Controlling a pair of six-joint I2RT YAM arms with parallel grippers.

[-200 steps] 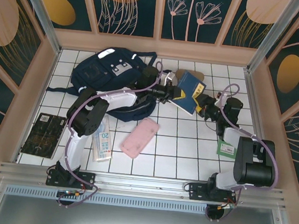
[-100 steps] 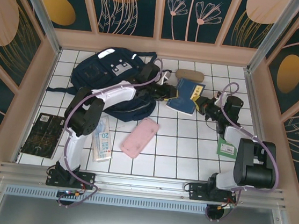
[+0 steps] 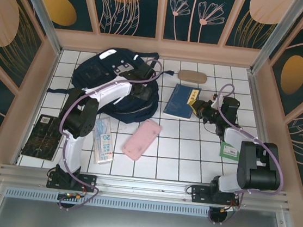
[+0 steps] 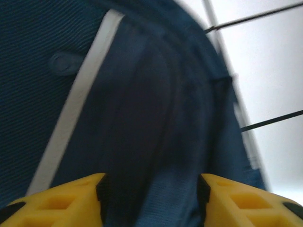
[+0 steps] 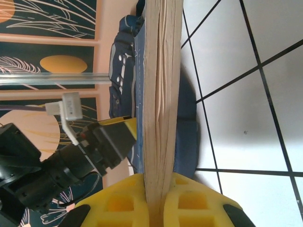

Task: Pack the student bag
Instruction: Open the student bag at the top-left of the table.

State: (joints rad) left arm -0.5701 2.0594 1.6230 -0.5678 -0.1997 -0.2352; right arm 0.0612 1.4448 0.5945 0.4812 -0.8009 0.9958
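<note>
The student bag [image 3: 101, 75] lies slumped on the far left part of the white tiled worktop [image 3: 190, 156]. Its reflective patches face up, and its near right edge comes close to the blue book [image 3: 179, 101].

The book sits just right of the bag, its long axis running roughly from far to near. The right gripper [image 3: 200, 106] has its fingers clamped on the book's right edge. In the right wrist view the fingers [image 5: 189, 198] are pinched tight on the cream page block. I cannot tell whether the book rests on the tiles or hangs just clear of them.

From those fingers the bag lies straight to the left, so I judge the coming move to be a leftward carry of the book across a short gap. The right arm is folded low, its forearm reaching far and left.

The left arm stretches far and right across the bag, with the left gripper [image 3: 142, 90] over the bag's right flank. Its yellow fingers [image 4: 71, 198] stand moderately apart over navy fabric beside the white stripe, holding nothing. Where the bag's mouth is, the pictures do not show. I expect the left fingers will have to lift a flap before the book can go in.

A pink pencil case [image 3: 143, 139] and a tan pouch [image 3: 192, 75] lie apart on the tiles.
</note>
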